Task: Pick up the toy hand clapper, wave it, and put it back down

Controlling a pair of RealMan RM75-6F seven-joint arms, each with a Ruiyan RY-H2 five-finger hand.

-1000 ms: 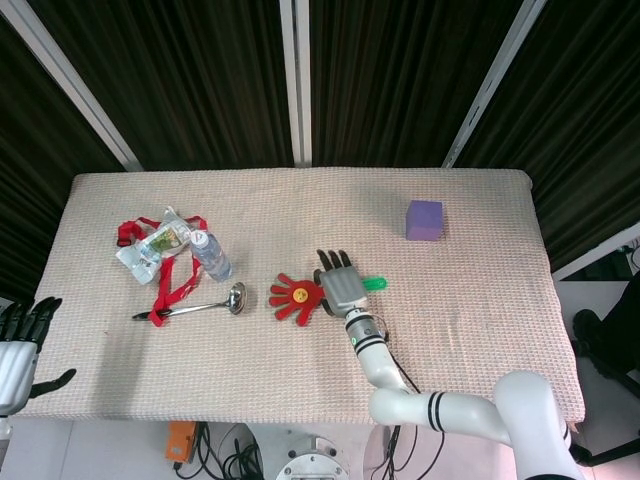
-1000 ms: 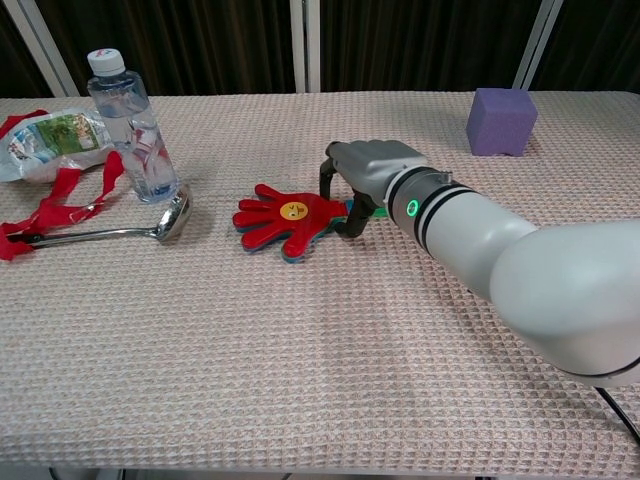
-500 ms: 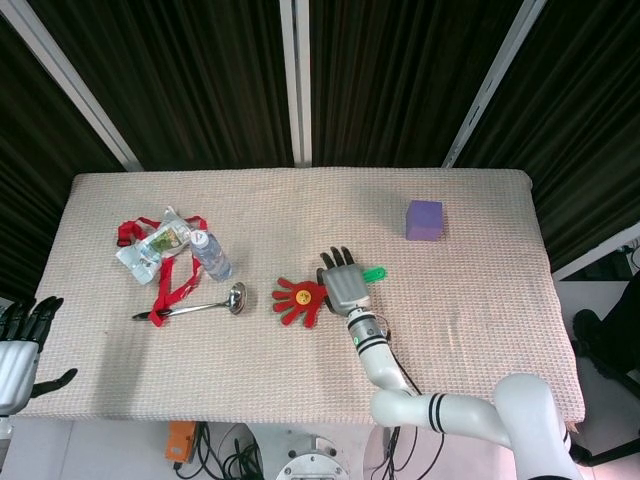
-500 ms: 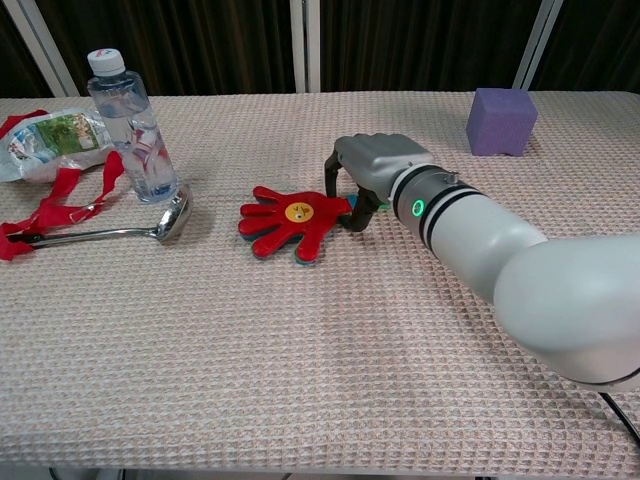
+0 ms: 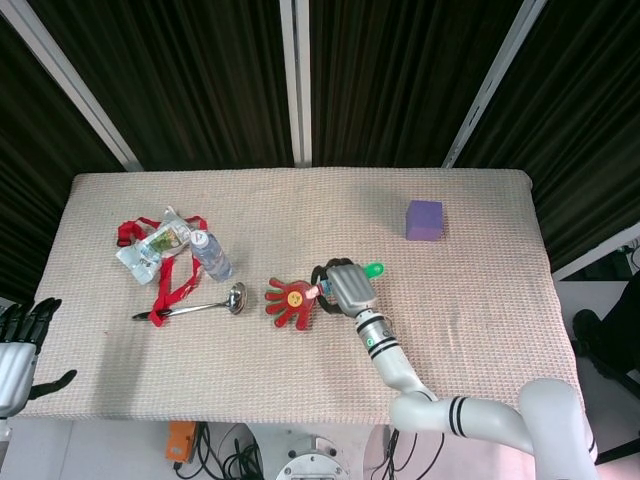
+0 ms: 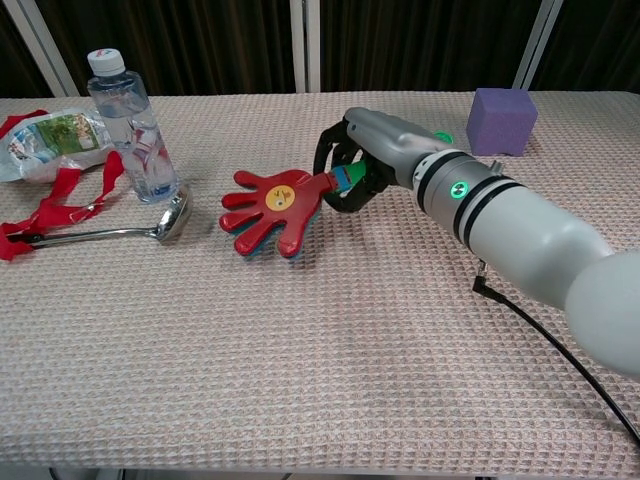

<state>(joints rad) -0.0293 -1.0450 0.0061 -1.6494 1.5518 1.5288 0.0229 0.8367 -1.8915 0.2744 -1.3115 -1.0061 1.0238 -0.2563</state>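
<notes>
The toy hand clapper (image 5: 291, 298) (image 6: 268, 208) has red hand-shaped paddles and a green handle whose tip (image 5: 373, 269) pokes out behind my right hand. My right hand (image 5: 344, 285) (image 6: 368, 158) grips the handle, fingers curled around it. In the chest view the clapper is tilted with its red end raised just off the woven cloth. My left hand (image 5: 20, 340) hangs at the lower left edge of the head view, off the table, fingers apart and holding nothing.
A water bottle (image 6: 133, 125), a plastic packet (image 6: 55, 140) with red straps (image 5: 172, 280) and a metal ladle (image 6: 110, 230) lie at the left. A purple cube (image 5: 424, 220) (image 6: 501, 121) stands at the far right. The table's cloth (image 6: 330, 370) covers the front area.
My right hand has closed around the handle and lifted the clapper off the cloth, shifting it slightly left. The left hand has stayed put.
</notes>
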